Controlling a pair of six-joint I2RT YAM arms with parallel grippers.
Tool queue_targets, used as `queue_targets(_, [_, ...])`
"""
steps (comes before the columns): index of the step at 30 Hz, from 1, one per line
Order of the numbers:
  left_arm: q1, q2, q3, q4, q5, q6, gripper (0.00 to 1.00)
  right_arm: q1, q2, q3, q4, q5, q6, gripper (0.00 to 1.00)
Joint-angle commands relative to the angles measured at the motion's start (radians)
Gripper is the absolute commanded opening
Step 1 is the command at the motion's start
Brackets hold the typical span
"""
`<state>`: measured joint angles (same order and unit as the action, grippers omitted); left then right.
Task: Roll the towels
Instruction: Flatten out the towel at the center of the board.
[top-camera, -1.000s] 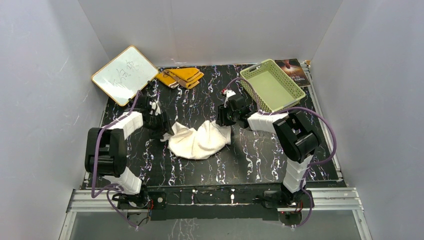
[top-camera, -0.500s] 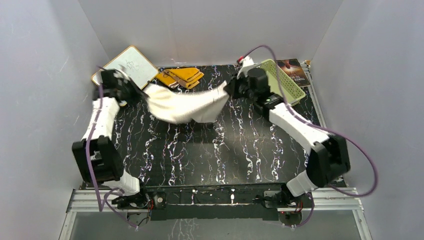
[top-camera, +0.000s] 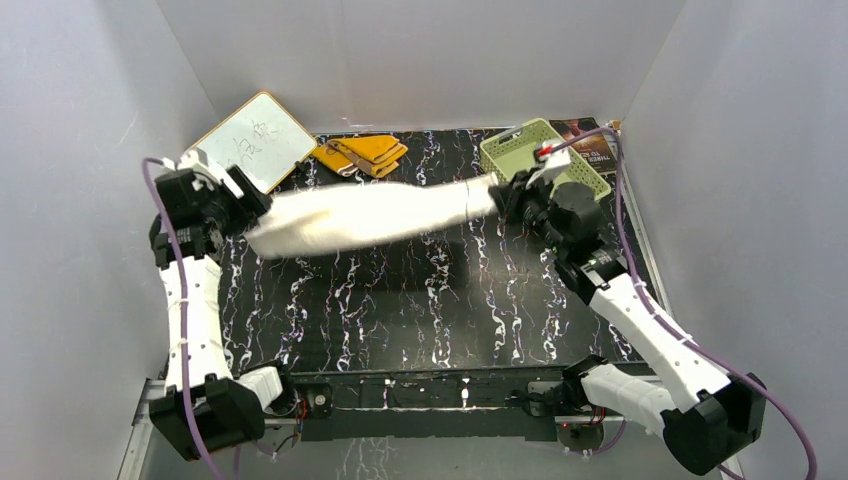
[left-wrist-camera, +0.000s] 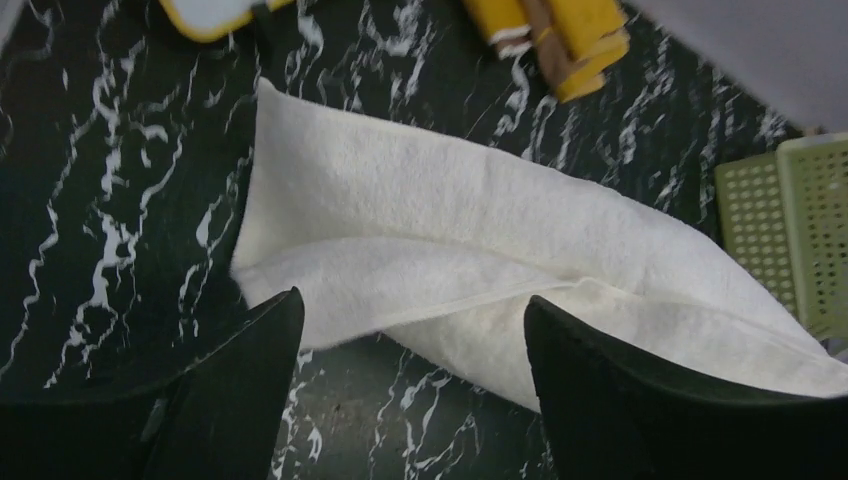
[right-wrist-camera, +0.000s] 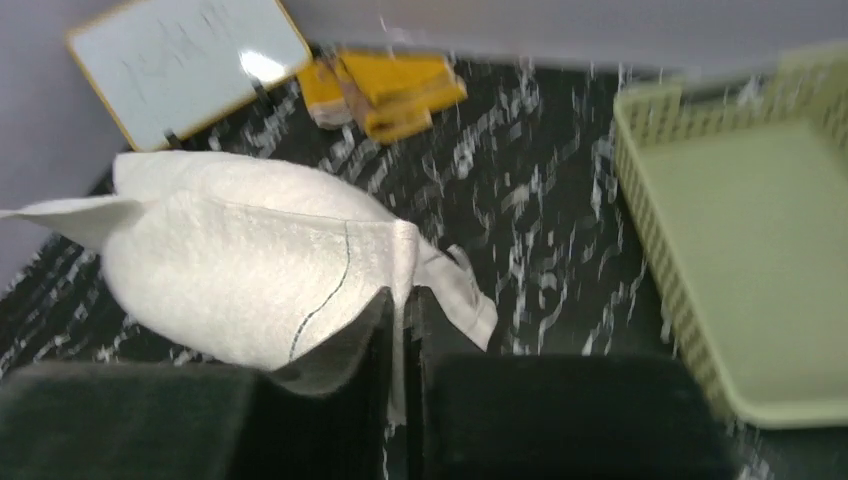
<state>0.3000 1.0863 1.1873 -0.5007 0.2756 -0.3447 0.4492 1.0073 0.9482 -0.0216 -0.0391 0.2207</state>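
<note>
Top external view: cream-white towel hanging stretched between both grippers

Left gripper is sitting near the left wall, just in front of the wooden-framed whiteboard. Left wrist view is showing its fingers standing wide apart. The towel's near edge is running across the gap between them, and I cannot tell whether either finger is touching cloth.

Cream-white towel is spanning the back half of the black marbled table as one long band. Its left end is by the left gripper and its right end is at the right gripper. It is blurred and is casting a shadow on the table beneath it.

Mustard-yellow towel is lying folded at the back edge, just right of the whiteboard and apart from both grippers.

Right gripper is pinching the right end of the cream-white towel. Right wrist view is showing its fingers pressed nearly together with a fold of cloth caught between them.

Pale green slotted basket is sitting at the back right, just behind the right gripper. Dark printed booklet is lying beside it, further right.
</note>
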Motion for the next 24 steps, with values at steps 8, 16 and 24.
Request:
queue_targets(8, [-0.022, 0.052, -0.328, -0.061, 0.088, 0.0, 0.82, -0.005, -0.042, -0.306, -0.168, 0.059, 0.149, 0.64])
queue_targets(16, [-0.11, 0.195, -0.314, -0.044, -0.082, 0.021, 0.77, -0.005, 0.073, -0.234, -0.154, 0.065, 0.124, 0.79])
queue_targets(24, [-0.11, 0.316, -0.277, 0.018, -0.181, -0.007, 0.68, -0.004, 0.123, -0.237, -0.126, 0.023, 0.11, 0.8])
